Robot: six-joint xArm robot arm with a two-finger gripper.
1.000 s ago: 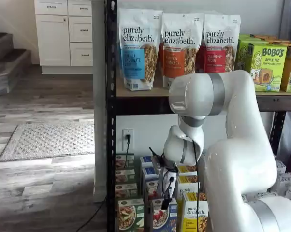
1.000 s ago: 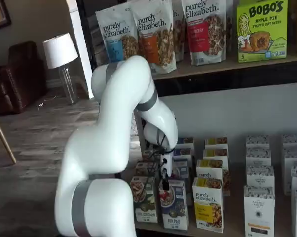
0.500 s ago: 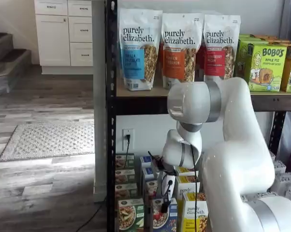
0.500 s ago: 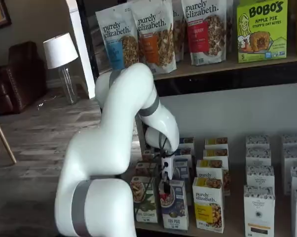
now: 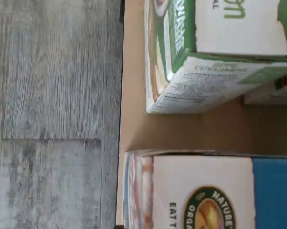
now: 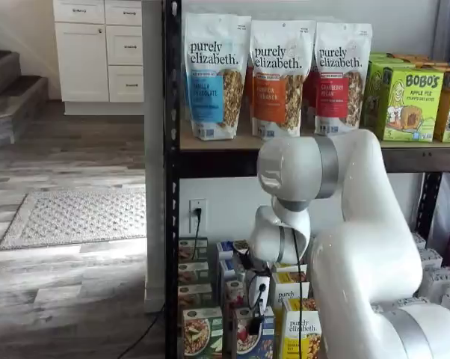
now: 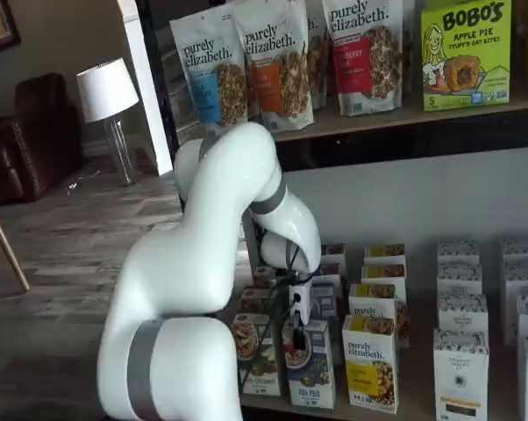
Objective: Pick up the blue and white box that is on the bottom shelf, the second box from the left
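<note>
The blue and white box (image 7: pixel 310 368) stands at the front of the bottom shelf (image 5: pixel 134 125), between a green carton (image 7: pixel 258 355) and a yellow "purely elizabeth" carton (image 7: pixel 370 361). It shows in both shelf views (image 6: pixel 252 338). My gripper (image 7: pixel 291 336) hangs just above the box's top front edge, and it also shows in a shelf view (image 6: pixel 256 308). Its black fingers show no clear gap, and no box is in them. The wrist view looks down on the blue and white box's top (image 5: pixel 215 191) and the green carton (image 5: pixel 215 52) beside it.
More rows of small cartons stand behind and to the right, among them white cartons (image 7: pixel 461 368). Tall granola bags (image 6: pixel 214 75) fill the upper level. A black rack post (image 6: pixel 171 187) stands left of the cartons. Grey wood floor (image 5: pixel 53 95) lies before the shelf edge.
The arm has sunk lower and the gripper has come down closer to the top of the front blue and white box. The boxes have not moved.
</note>
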